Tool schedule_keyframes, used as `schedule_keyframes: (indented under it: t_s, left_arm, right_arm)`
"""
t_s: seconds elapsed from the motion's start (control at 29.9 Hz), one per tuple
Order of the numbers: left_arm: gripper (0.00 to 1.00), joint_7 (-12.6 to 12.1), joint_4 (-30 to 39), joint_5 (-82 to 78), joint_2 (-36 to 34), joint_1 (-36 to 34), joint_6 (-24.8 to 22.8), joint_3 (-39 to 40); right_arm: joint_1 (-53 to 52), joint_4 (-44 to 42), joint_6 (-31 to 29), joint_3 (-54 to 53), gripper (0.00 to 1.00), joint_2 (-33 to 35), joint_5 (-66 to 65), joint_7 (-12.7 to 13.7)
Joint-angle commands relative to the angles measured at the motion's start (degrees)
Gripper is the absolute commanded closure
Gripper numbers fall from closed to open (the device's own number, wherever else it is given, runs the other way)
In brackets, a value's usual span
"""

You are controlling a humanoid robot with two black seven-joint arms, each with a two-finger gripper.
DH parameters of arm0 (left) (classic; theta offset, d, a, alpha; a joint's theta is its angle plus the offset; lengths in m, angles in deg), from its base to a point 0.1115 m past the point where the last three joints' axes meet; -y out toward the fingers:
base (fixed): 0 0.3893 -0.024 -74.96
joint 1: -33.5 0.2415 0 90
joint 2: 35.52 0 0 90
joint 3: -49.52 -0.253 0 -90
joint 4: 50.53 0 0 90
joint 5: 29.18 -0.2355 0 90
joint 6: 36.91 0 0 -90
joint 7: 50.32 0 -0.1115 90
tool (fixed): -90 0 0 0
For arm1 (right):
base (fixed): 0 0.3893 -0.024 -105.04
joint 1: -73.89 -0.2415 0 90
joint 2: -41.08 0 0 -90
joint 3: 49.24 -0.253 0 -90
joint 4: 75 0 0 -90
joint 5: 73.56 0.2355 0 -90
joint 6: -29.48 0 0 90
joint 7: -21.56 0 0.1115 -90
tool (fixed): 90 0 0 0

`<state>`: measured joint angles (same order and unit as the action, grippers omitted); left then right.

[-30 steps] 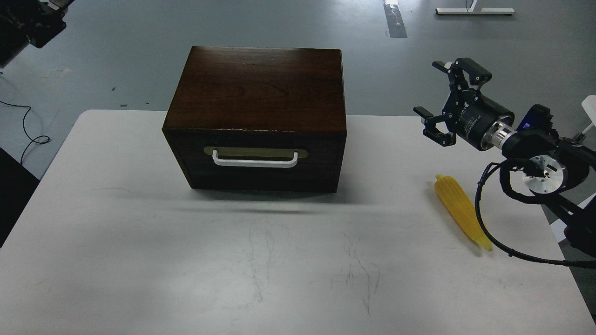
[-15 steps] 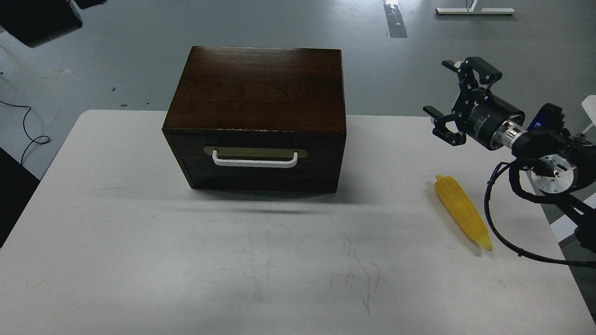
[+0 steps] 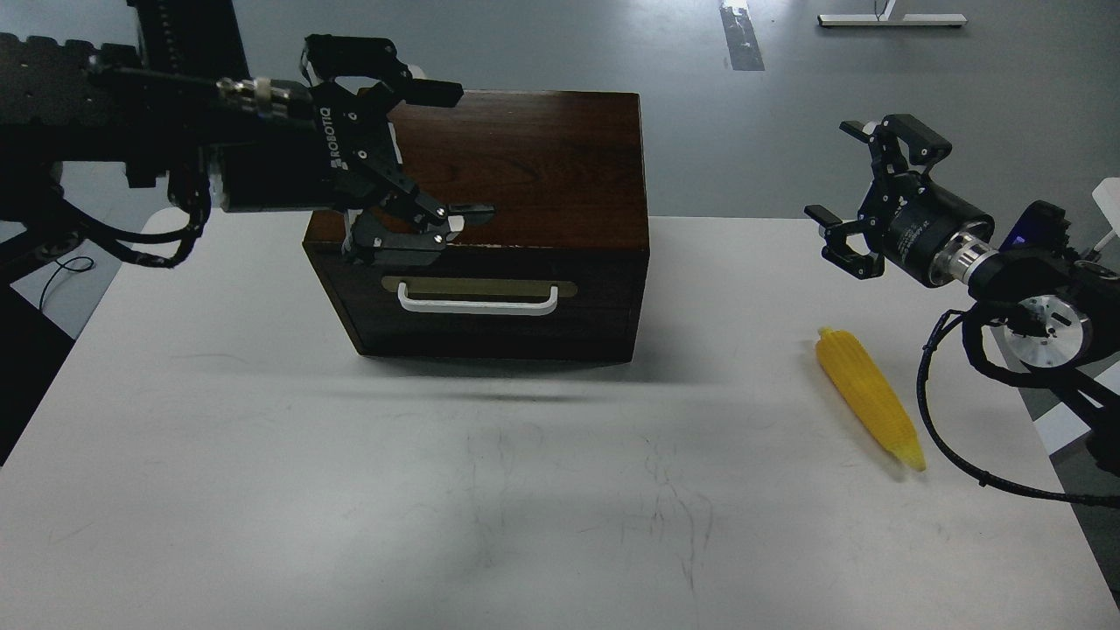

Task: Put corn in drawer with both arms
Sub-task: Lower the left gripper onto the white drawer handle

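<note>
The yellow corn [image 3: 868, 397] lies on the white table [image 3: 262, 490] at the right, tip toward me. The dark brown box [image 3: 516, 175] stands at the table's back middle with its drawer [image 3: 490, 306] shut, white bar handle [image 3: 478, 302] facing me. My left gripper [image 3: 455, 149] is open and empty, held over the box's front left corner, above the handle. My right gripper [image 3: 838, 171] is open and empty, in the air behind and above the corn.
The table's right edge runs close to the corn. My right arm's black cable [image 3: 949, 437] loops down just right of the corn. Grey floor lies behind the table.
My left arm has swung in from the top left corner to over the box's front left. My right gripper has drifted a little to the right. Corn and box have not moved.
</note>
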<state>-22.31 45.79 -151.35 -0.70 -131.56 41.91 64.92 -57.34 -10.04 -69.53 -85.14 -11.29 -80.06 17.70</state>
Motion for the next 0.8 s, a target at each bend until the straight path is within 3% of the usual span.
schedule_keyframes:
  t_s: [0.0,0.33,0.57,0.77]
  left_arm:
    - [0.01,-0.01,0.27,-2.83,3.14,-3.42,0.37,-4.14]
    - [0.01,-0.01,-0.52,-2.83,10.43,-9.31,-0.07,-18.55]
    - [0.01,-0.01,-7.81,-2.83,15.01,-9.49,-1.22,-22.07]
    - [0.01,-0.01,-8.61,-2.83,15.10,-8.96,-1.74,-24.44]
  right_arm:
    - [0.01,-0.53,-0.05,0.13,0.00,-0.11,0.00,0.00]
    - [-0.17,-1.59,-0.05,0.31,0.00,-0.63,0.00,0.00]
    - [-0.08,-1.76,-0.05,0.31,0.00,-0.81,0.00,0.00]
    - [-0.17,-1.76,-0.05,0.31,0.00,-0.90,0.00,0.00]
